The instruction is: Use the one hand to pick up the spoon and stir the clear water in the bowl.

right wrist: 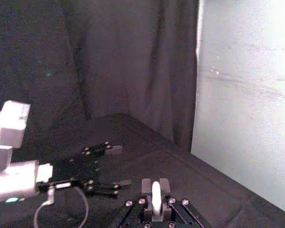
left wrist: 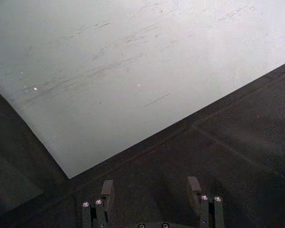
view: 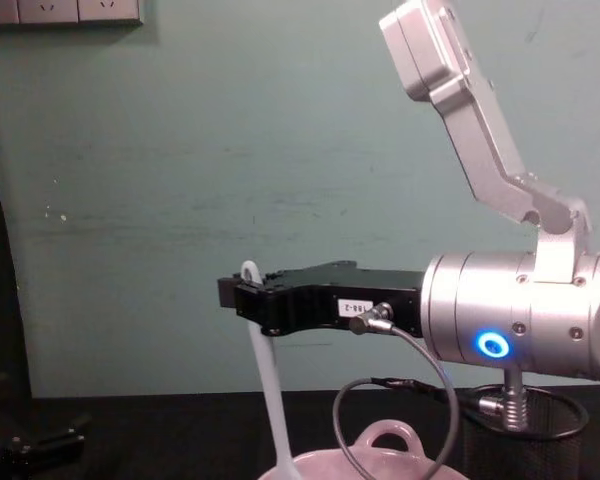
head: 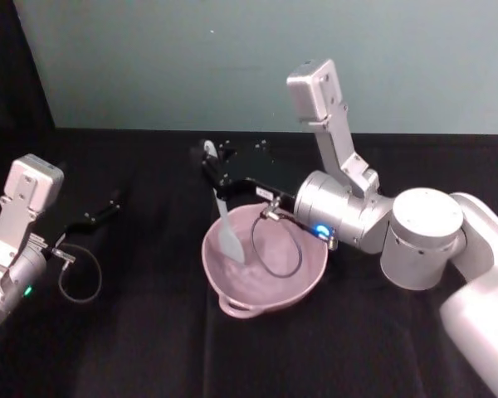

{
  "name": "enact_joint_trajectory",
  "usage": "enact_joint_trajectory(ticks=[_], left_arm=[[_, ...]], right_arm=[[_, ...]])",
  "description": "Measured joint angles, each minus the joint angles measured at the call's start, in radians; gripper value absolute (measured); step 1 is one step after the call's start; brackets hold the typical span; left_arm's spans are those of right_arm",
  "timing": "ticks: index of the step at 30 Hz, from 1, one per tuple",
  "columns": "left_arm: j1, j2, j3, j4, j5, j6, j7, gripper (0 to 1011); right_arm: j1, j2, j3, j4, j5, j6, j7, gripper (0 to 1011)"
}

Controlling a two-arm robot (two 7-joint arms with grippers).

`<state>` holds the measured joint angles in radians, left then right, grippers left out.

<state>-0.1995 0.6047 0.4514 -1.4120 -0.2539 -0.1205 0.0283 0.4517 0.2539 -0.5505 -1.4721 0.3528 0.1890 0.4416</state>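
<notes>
Stir step in hand: the right gripper (head: 209,162) is pinching the spoon (head: 226,224) near its handle end, with the blade dipping into the bowl (head: 264,303).

You are holding the handle close to upright with the jaws pressed on it, and the blade is sitting in the bowl's left half. Circle small and slow so the flat blade is sweeping water and not scraping the wall or nudging the loop handle (head: 236,310) (that glossy pink bowl is likely sliding easily on the black tabletop (head: 149,348)). The spoon is slim white plastic and probably flexes. The water is too clear to make out. The left gripper (head: 108,210) is lying parked far left, jaws spread, gripping nothing.
</notes>
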Motion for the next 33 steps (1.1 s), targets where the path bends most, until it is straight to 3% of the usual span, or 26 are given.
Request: enact_joint_trajectory(ticks=[6, 13, 23, 33], left_arm=[[0.000, 0.000, 0.000, 0.000, 0.000, 0.000, 0.000, 1011], [0.000, 0.000, 0.000, 0.000, 0.000, 0.000, 0.000, 1011], [0.000, 0.000, 0.000, 0.000, 0.000, 0.000, 0.000, 1011], [0.000, 0.000, 0.000, 0.000, 0.000, 0.000, 0.000, 1011]], right_arm=[[0.048, -0.019, 0.014, 0.099, 0.018, -0.019, 0.007, 110], [0.069, -0.007, 0.037, 0.136, 0.018, -0.024, -0.007, 110], [0.013, 0.058, 0.087, 0.037, 0.019, -0.004, -0.042, 110], [-0.033, 0.088, 0.074, -0.051, 0.016, 0.026, -0.041, 110]])
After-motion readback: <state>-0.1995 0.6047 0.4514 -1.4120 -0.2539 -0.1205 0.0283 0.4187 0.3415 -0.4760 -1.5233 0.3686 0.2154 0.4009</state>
